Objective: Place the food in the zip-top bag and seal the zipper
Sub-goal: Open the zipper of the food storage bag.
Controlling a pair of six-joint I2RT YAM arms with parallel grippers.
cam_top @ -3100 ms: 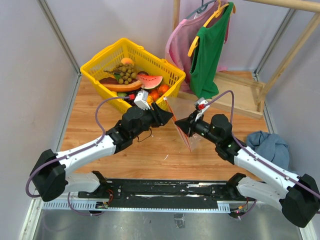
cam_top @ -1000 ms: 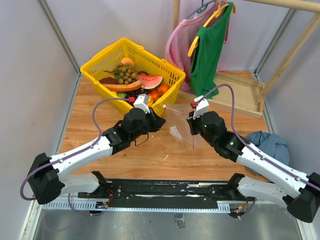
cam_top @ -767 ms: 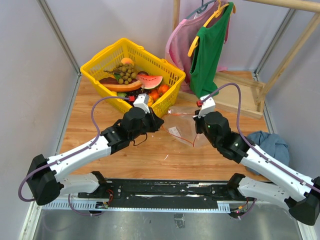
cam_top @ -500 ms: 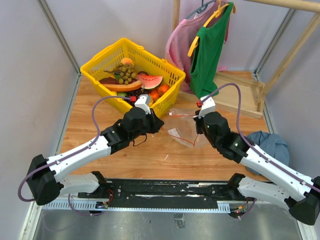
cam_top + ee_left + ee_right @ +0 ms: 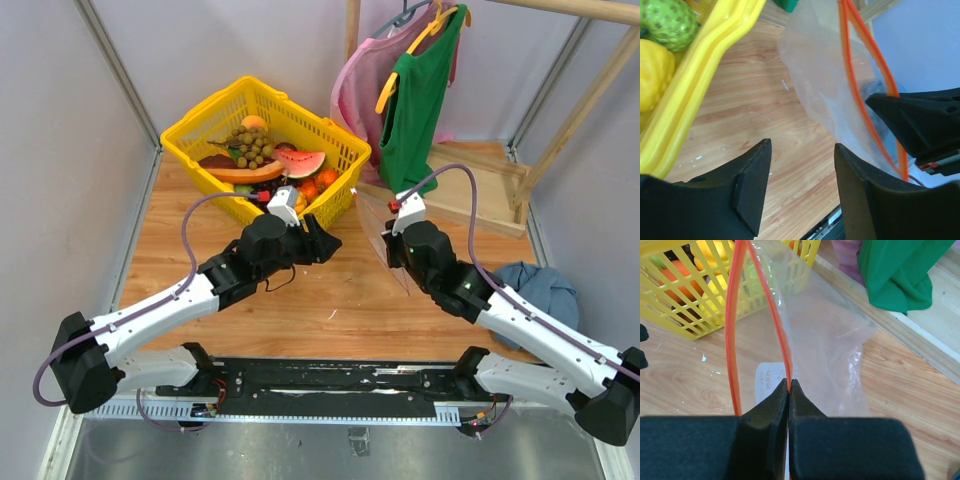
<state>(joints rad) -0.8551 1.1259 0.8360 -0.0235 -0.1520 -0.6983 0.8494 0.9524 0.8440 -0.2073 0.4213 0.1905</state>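
The clear zip-top bag (image 5: 378, 218) hangs on edge between the two arms. My right gripper (image 5: 789, 382) (image 5: 388, 250) is shut on one lip of its orange-red zipper (image 5: 732, 340); the mouth gapes and the white label (image 5: 769, 385) shows below. My left gripper (image 5: 801, 150) (image 5: 326, 240) stands open just left of the bag, holding nothing, with the zipper (image 5: 848, 70) ahead of its right finger. The food lies in the yellow basket (image 5: 200, 122): a grape bunch (image 5: 250, 146), a watermelon slice (image 5: 300, 160), a green bumpy ball (image 5: 667, 20) and a yellow pepper (image 5: 652, 70).
The basket rim (image 5: 705, 75) sits close to the left gripper's left side. A green shirt (image 5: 415, 100) and a pink garment (image 5: 355, 95) hang on a wooden rack (image 5: 480, 195) at the back right. A blue cloth (image 5: 535, 290) lies at the right.
The left gripper has opened and let go of the bag's edge. The bag, earlier spread between both grippers, now hangs upright from the right gripper alone.
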